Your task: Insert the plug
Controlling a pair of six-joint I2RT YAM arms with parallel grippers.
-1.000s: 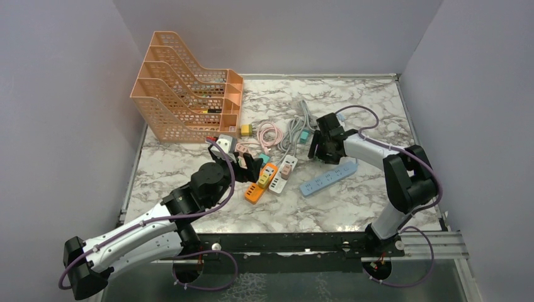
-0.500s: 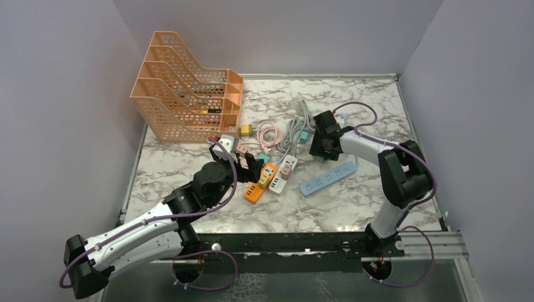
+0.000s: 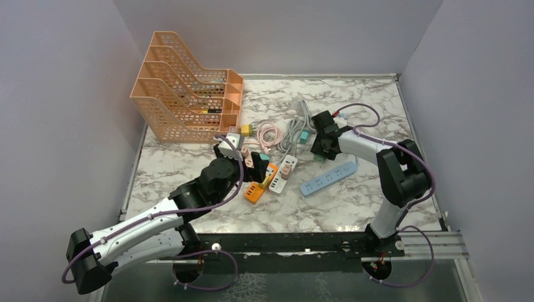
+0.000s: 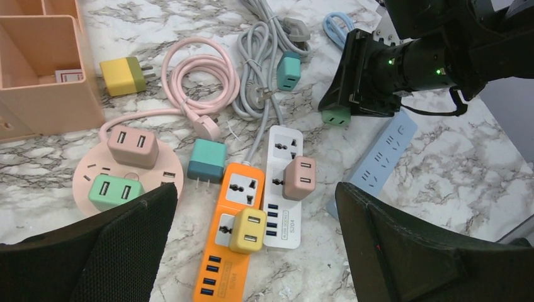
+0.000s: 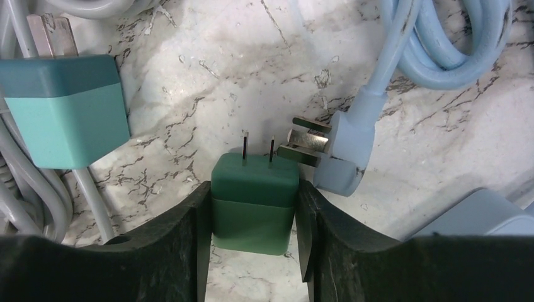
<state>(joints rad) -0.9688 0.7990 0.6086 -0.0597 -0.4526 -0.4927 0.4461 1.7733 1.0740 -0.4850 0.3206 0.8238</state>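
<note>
My right gripper (image 5: 254, 217) is shut on a green two-prong plug (image 5: 254, 201), prongs pointing away from the wrist, low over the marble. It also shows in the left wrist view (image 4: 335, 116) and under my right gripper (image 3: 319, 151) in the top view. The blue power strip (image 3: 329, 178) lies just to its near right. My left gripper (image 4: 255, 189) is open and empty above the orange strip (image 4: 223, 258) and the white strip (image 4: 277, 220). The orange one holds a yellow adapter (image 4: 247, 230), the white one a pink adapter (image 4: 298, 178).
A round pink strip (image 4: 88, 173) holds a pink and a green adapter. A teal plug (image 4: 206, 161), a teal adapter (image 5: 66, 107), a blue cable plug (image 5: 346, 151), pink and grey cable coils (image 3: 286, 129) lie around. An orange file rack (image 3: 186, 94) stands back left.
My right gripper has just closed on the green plug. My left gripper has stayed about where it was over the strips.
</note>
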